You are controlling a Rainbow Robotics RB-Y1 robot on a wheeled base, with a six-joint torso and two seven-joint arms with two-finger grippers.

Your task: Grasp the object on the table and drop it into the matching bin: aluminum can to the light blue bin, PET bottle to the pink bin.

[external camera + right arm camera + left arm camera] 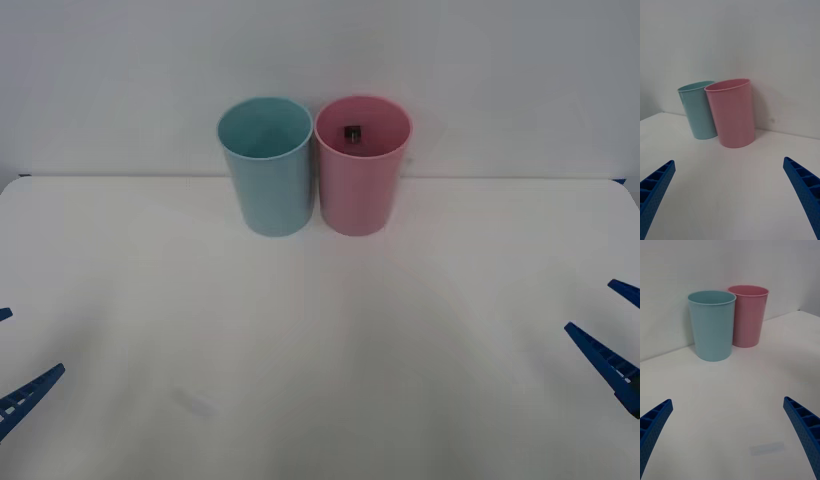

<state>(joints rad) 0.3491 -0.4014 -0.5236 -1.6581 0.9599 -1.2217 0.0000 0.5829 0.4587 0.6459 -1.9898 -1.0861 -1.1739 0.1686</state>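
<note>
Front view — one PET bottle (353,133) inside the pink bin (360,190), one light blue bin (268,185) alongside — both claws wide, empty.

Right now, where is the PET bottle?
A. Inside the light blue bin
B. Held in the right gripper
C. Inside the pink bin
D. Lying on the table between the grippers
C: in the front view the PET bottle's dark cap shows inside the pink bin, while the light blue bin beside it shows no bottle, and the left gripper and right gripper are open near the table's near corners.

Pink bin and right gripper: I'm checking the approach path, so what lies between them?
Bare white table. The right wrist view shows nothing between the open right gripper and the pink bin.
</note>
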